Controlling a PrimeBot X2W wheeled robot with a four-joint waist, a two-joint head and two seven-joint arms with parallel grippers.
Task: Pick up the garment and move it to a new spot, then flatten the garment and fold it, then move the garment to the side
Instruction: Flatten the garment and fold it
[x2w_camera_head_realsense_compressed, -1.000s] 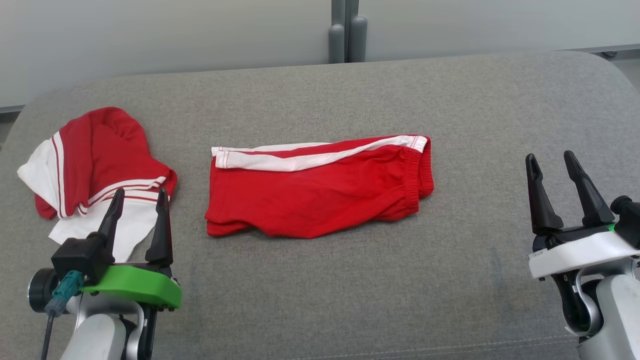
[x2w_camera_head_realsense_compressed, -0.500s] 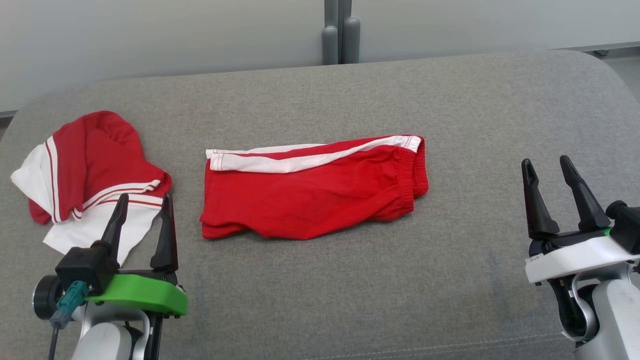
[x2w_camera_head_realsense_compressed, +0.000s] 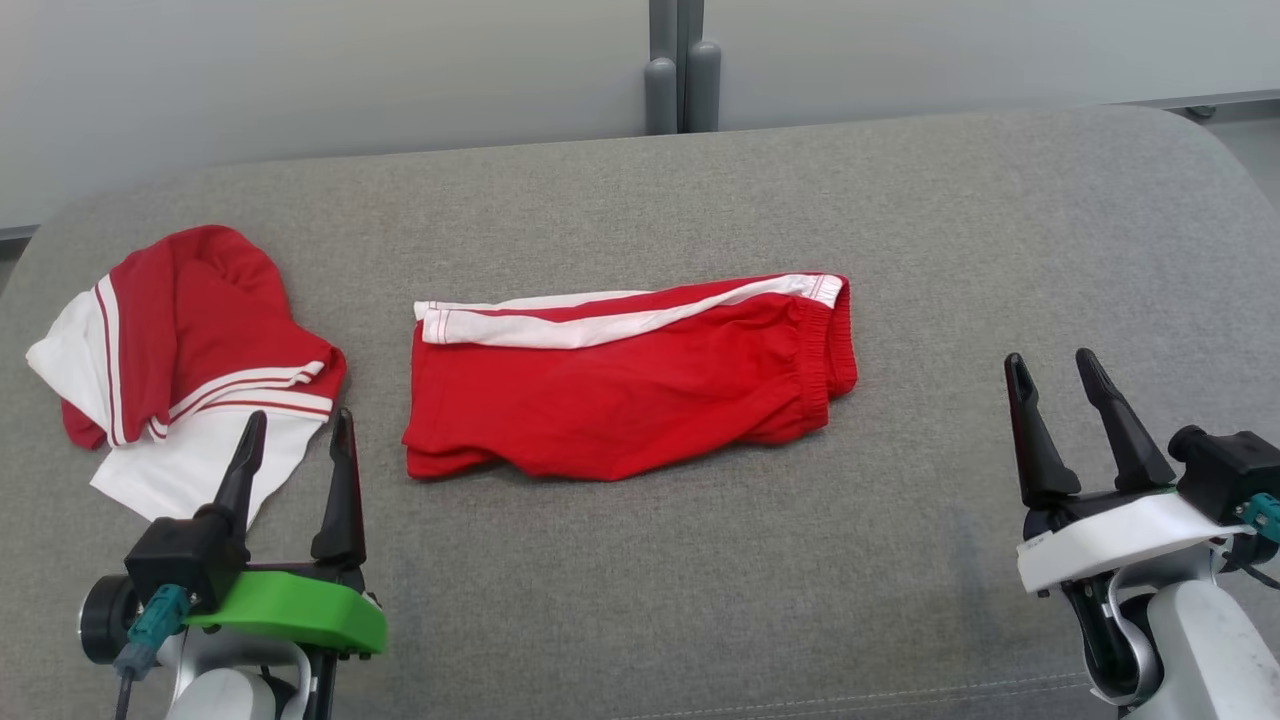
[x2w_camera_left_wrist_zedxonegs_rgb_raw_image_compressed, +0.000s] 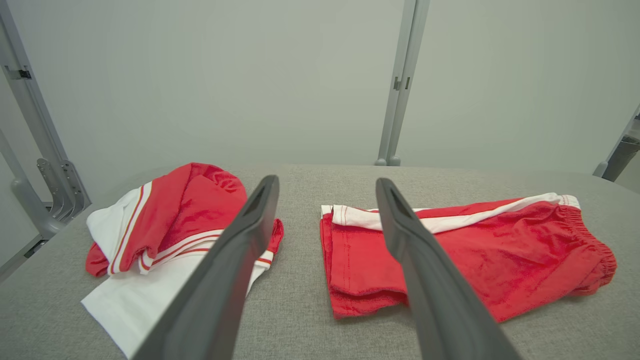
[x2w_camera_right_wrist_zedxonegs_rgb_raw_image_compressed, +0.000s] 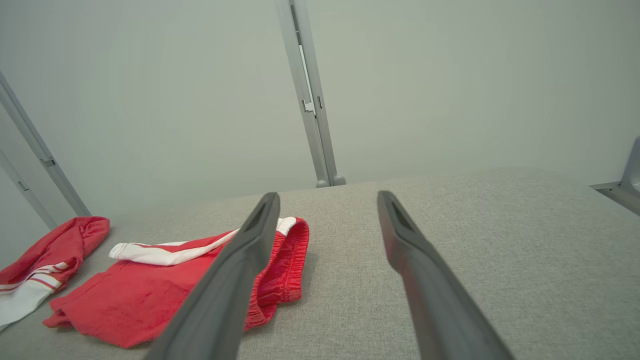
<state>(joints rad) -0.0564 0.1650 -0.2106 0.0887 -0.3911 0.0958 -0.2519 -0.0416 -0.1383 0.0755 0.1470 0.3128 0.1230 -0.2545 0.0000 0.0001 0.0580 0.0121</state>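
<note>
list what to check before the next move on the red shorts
1. Left gripper open and empty: ok.
2. Right gripper open and empty: ok.
3. Red shorts lie free on the grey cushion, touched by neither gripper: ok.
4. Shorts folded flat: not ok, the near edge is rumpled.
5. Shorts apart from the red and white top: ok, bare cushion between them.
6. Left gripper clear of the top: ok; its fingers only overlap the white cloth in the head view, being well above the table.

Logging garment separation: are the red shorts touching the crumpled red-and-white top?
Apart. The head view shows bare grey cushion between the red shorts and the crumpled top; the left wrist view shows the same gap.
</note>
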